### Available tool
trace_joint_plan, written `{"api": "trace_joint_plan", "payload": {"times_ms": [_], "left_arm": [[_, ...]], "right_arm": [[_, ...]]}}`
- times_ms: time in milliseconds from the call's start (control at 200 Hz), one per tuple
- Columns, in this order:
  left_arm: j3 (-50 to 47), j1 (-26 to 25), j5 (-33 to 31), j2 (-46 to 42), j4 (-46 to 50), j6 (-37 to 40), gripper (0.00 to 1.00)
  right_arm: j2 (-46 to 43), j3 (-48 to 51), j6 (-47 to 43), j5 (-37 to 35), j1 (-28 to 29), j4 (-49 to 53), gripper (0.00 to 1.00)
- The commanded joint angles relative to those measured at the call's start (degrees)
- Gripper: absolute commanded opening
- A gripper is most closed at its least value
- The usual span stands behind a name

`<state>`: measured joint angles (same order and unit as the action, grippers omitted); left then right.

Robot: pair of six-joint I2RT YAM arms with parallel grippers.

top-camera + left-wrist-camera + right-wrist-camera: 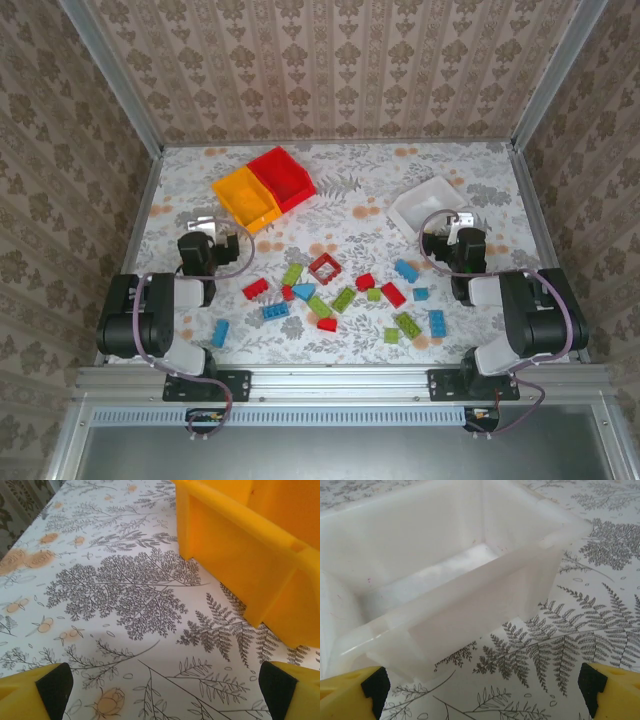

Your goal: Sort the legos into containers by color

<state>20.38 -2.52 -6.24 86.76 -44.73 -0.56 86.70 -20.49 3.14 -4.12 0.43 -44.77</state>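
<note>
While patterned damask paper lines the enclosure walls (330,60), the flat table (370,180) wears a smooth white covering printed with grey ferns and small orange blossoms.

The two black, chunky arms sit folded at the near corners. The left gripper (165,687) hangs just above the covering at the left, its yellow fingers with black pads (55,685) spread wide and holding nothing. The right gripper (485,687) hovers at the right, equally released, its black pads (592,687) far apart with nothing between them.

The containers are three glossy rectangular plastic bins. The orange-yellow bin (245,197) and the red bin (283,177) stand touching side by side at the far left, both turned at an angle. In the left wrist view the yellow bin's thick moulded rim and ribbed corner sit just beyond the fingers. The translucent white bin (430,205) lies at the far right, just beyond the right gripper. The right wrist view shows its smooth floor and sloping walls, bare but for faint specks.

The legos (393,294), small studded bricks in red, lime green and blue, lie scattered on the table near the middle, between the arms, all outside the bins. A red square frame piece (324,267) lies at their far edge, and one blue brick (219,332) rests apart at the near left.
</note>
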Motion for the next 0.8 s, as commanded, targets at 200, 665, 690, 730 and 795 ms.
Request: {"api": "trace_joint_plan", "payload": {"times_ms": [200,665,690,730,795], "left_arm": [[2.3,0.6,-0.6,1.2,-5.2,2.3,1.00],[1.6,0.6,-0.2,0.7,-6.3,2.8,1.00],[1.1,0.4,0.0,-0.2,-6.4,3.1,1.00],[0.9,-0.3,-1.8,-2.9,-5.0,3.3,1.00],[1.3,-2.7,-6.8,-8.7,1.8,3.7,1.00]], "right_arm": [[1.1,-2.0,-0.6,-1.7,0.5,-6.0,1.00],[0.7,-1.4,-0.7,-0.8,0.4,-7.2,1.00],[-0.1,-0.6,-0.7,-1.0,0.4,-7.9,0.99],[-2.2,0.8,-0.8,-2.5,0.9,-8.5,1.00],[-6.5,2.3,-1.4,-7.9,2.7,-6.9,0.99]]}}
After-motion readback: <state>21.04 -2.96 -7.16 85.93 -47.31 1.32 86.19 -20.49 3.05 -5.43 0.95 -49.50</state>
